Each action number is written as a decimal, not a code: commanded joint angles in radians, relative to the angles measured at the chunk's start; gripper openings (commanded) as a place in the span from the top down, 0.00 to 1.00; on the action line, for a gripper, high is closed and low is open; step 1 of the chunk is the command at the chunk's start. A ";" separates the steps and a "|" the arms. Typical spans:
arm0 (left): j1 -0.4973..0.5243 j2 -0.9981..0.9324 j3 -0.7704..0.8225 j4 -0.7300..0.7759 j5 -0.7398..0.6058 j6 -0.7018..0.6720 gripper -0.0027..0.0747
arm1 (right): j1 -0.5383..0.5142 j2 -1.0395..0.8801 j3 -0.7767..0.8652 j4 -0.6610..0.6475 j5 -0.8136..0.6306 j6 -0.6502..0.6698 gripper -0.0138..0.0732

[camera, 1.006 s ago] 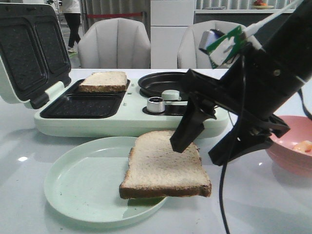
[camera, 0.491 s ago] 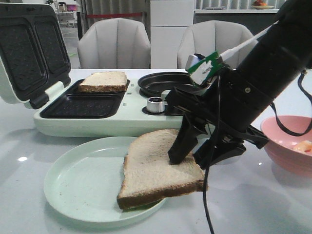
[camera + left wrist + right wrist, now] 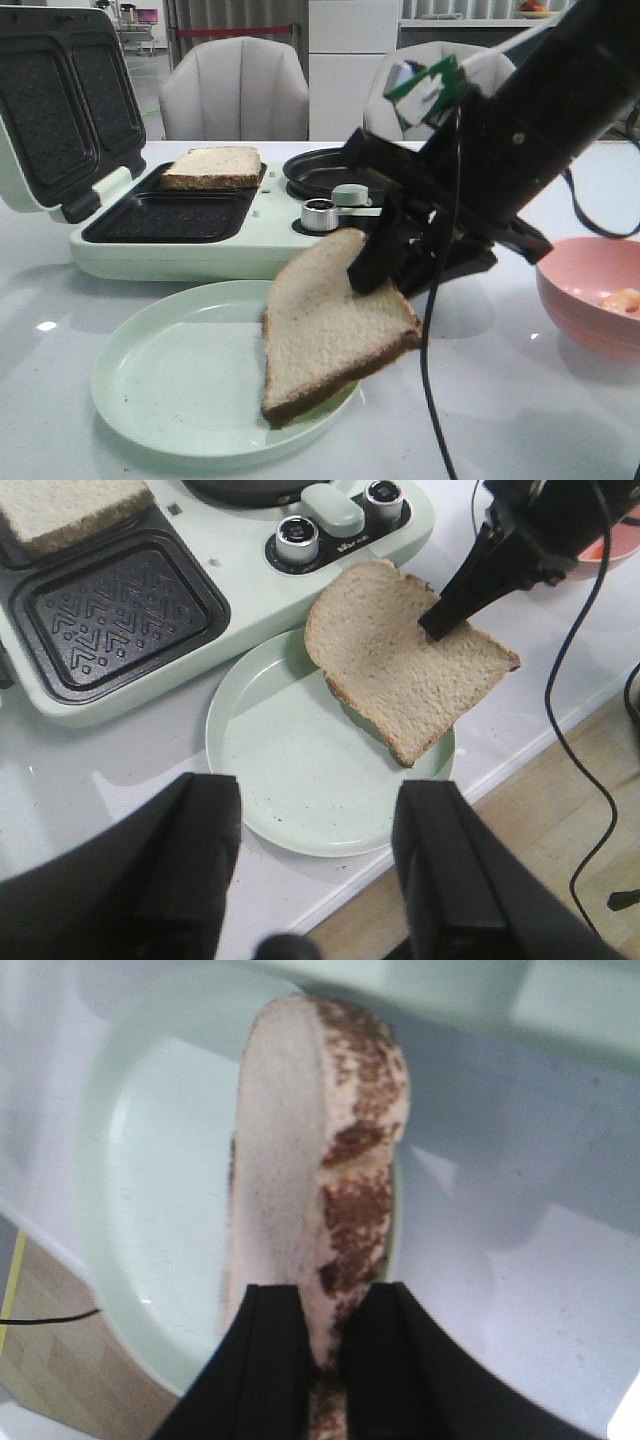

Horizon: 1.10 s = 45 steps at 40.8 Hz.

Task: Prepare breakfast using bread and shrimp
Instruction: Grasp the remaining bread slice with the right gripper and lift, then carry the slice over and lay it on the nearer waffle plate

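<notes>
Room: two pale padded chairs [image 3: 235, 88] stand behind a glossy white tabletop [image 3: 520, 400]; a cabinet front shows at twelve o'clock.
Tabletop: a mint-green sandwich maker [image 3: 250, 235] sits with its lid [image 3: 62, 105] thrown open at ten o'clock; a pale green plate [image 3: 170, 380] lies in front of it; a pink bowl [image 3: 590, 300] rests at three o'clock.
Bread: one slice [image 3: 213, 166] lies in the far plate of the maker; the second slice [image 3: 335, 325] hangs tilted, its low corner over the plate's near rim, whether touching I cannot tell.
Right hand: the right hand [image 3: 400, 270] has its fingers closed tight on the upper edge of the second slice, one either side of the crust in the right wrist view.
Left hand: the left hand [image 3: 318, 865] stands part open with nothing in it, held high above the plate's near side.
Shrimp: a small orange-pink shrimp [image 3: 622, 299] lies in the pink bowl.
Step in hand: I'd say carrying the slice to the empty near well [image 3: 170, 218]. Best to raise it clear of the plate rim, keep the pinch gentle so the crumb doesn't tear, level it, then lower it square into the well.
Writing: small marks beside the chrome knobs [image 3: 297, 535] are too fine to read; the green board [image 3: 432, 85] on the right wrist bears no legible text.
</notes>
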 commanded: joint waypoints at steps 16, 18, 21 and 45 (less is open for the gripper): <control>-0.009 -0.002 -0.027 -0.007 -0.064 -0.001 0.45 | 0.127 -0.012 -0.374 0.191 -0.123 -0.042 0.80; -0.009 -0.002 -0.027 -0.007 -0.064 -0.001 0.45 | 0.146 0.037 -0.432 0.196 -0.145 -0.042 0.80; -0.009 -0.002 -0.027 -0.007 -0.064 -0.001 0.45 | 0.165 0.119 -0.513 0.205 -0.168 -0.042 0.80; -0.009 -0.002 -0.027 -0.007 -0.064 -0.001 0.45 | 0.132 0.415 -0.746 0.225 -0.193 -0.042 0.21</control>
